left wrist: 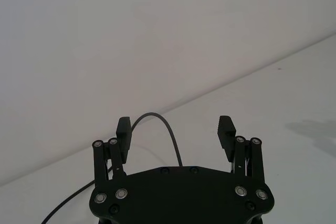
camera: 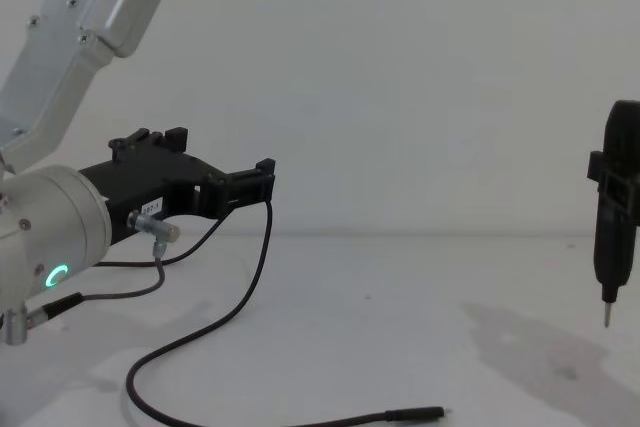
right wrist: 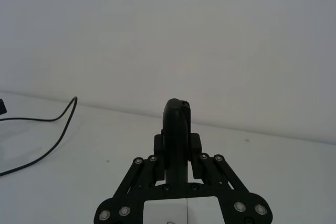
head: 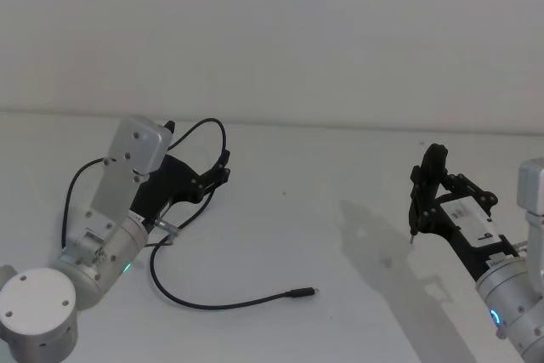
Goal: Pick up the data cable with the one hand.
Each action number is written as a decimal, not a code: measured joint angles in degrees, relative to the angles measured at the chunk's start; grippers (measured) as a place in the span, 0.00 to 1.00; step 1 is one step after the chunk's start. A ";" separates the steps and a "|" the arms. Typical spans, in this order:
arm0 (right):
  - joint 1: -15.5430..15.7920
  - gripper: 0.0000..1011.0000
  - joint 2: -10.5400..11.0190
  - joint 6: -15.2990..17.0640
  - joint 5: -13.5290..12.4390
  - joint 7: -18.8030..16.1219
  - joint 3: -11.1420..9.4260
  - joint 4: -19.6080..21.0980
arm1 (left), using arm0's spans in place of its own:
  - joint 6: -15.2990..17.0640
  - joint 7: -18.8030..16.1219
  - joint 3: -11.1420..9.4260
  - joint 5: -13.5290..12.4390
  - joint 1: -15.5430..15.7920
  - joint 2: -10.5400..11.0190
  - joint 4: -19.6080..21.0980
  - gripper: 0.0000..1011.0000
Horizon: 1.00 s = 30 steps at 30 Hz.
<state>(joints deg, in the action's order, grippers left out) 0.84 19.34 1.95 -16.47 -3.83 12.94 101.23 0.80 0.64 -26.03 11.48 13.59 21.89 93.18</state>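
A long, thin black data cable (head: pixel 212 305) lies curled on the white tabletop (head: pixel 340 167) with its slim black plug (head: pixel 302 292) flat near the front edge, and its far stretch climbs off the surface towards the left claw (head: pixel 223 167). That black two-fingered claw hangs above the tabletop with its fingers (left wrist: pixel 124 132) spread wide; the cable arches beyond them, not pinched. Over on the right, the right claw (head: pixel 422 206) is clamped on an upright black tool with a pointed metal tip (camera: pixel 615 197).

Slack black data cable (head: pixel 293 294), curved
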 joint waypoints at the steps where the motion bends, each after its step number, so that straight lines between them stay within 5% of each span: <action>1: 0.00 0.27 0.00 0.00 0.00 0.00 0.00 0.00 | 0.00 0.03 0.00 0.00 0.00 0.00 0.00 0.99; 15: 0.00 0.27 0.00 0.00 0.00 0.00 0.00 0.00 | -0.09 4.98 -0.31 0.71 -0.12 2.51 1.64 0.99; 30: 0.00 0.27 0.00 0.00 0.00 0.00 0.00 0.00 | 0.25 17.75 -0.28 4.25 1.06 9.08 3.63 0.99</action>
<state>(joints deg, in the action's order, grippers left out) 0.84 19.33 1.95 -16.47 -3.83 12.94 101.23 1.05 18.39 -26.30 15.73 14.65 30.97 96.81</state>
